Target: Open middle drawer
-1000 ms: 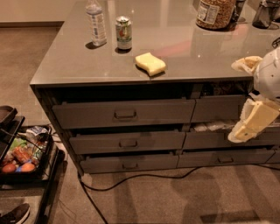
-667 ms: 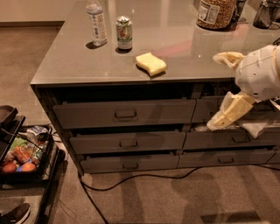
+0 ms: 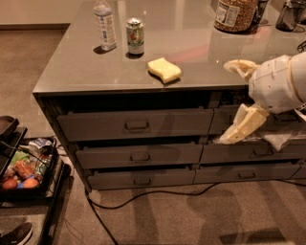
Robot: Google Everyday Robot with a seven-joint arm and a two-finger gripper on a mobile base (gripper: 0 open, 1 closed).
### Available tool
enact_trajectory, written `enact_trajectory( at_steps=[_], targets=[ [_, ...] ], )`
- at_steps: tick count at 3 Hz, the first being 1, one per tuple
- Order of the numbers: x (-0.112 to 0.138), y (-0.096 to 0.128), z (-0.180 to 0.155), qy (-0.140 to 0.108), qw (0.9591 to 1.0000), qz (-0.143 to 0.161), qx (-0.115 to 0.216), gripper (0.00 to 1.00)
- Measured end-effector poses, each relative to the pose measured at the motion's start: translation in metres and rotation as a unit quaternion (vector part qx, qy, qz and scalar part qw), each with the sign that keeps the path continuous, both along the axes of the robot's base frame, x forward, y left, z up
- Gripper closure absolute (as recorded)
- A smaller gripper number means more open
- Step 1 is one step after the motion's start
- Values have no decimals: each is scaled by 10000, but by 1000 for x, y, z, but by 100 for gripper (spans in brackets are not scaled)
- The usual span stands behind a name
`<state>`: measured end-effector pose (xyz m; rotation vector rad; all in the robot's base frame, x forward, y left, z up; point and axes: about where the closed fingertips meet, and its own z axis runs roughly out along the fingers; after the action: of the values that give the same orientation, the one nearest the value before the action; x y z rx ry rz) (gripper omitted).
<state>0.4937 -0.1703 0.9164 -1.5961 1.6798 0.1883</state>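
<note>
While the grey cabinet (image 3: 86, 67) with its two columns of drawers fills most of the view, a low cart (image 3: 61, 174) of groceries stands on the carpet to its left and a black cable (image 3: 143, 196) trails over the floor in front. On top stand a big jar (image 3: 234, 14), a water bottle (image 3: 105, 24) and a can (image 3: 135, 36), with a yellow sponge (image 3: 164, 70) near the front edge. The middle drawer (image 3: 110, 157) sits in the left column, between the taller top drawer (image 3: 95, 127) and the slim bottom drawer (image 3: 110, 181), its handle in plain view. The white arm (image 3: 282, 81) reaches in from the right at counter height. The gripper (image 3: 224, 103) faces left before the right column, well apart from the middle drawer's handle, fingers spread wide and holding nothing. Since a moment ago it has slid leftward; the drawer has not moved.
</note>
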Motion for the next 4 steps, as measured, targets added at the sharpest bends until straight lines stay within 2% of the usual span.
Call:
enact_trajectory(
  at_steps=[1, 2, 3, 4],
  targets=[
    [-9, 4, -40, 232, 9986, 462, 122, 0],
    [-19, 8, -101, 531, 9943, 927, 44, 0],
    [-20, 13, -168, 663, 9880, 1385, 163, 0],
    [-16, 11, -232, 614, 9891, 1318, 242, 0]
  ],
)
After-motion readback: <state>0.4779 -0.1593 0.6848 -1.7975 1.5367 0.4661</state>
